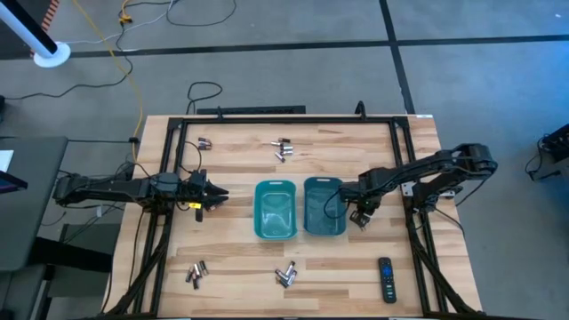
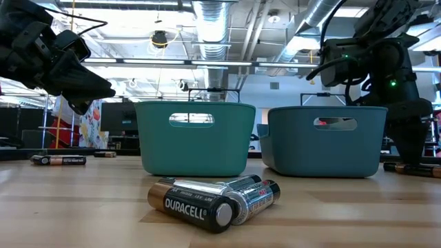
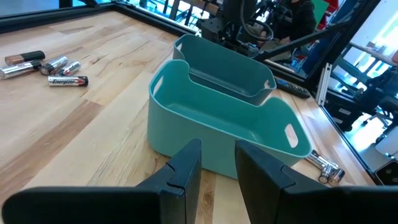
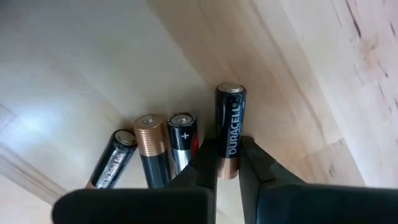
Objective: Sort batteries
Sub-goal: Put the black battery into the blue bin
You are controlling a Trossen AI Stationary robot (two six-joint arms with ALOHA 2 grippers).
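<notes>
Two teal bins stand side by side mid-table, the left bin (image 1: 275,210) and the right bin (image 1: 324,207). My right gripper (image 1: 360,214) is just right of the right bin, shut on a dark Duracell battery (image 4: 229,121). Three more batteries (image 4: 149,152) lie on the wood beside it. My left gripper (image 1: 210,196) hangs open and empty above the table left of the left bin; its wrist view shows the fingers apart (image 3: 217,168). Other battery clusters lie at the far left (image 1: 204,142), far middle (image 1: 283,149), near left (image 1: 196,274) and near middle (image 1: 286,276). My right gripper pinches the Duracell battery at its copper-coloured end (image 4: 227,168) between its two fingers. The battery points away along the fingers, its silver cap (image 4: 231,89) farthest out. I cannot tell whether it is clear of the table.
A black remote control (image 1: 386,278) lies near the table's near right corner. A black frame (image 1: 284,120) runs around the table's edges. In the low view the near-middle batteries (image 2: 213,200) lie in front of the bins (image 2: 195,138). Bare wood shows between the clusters.
</notes>
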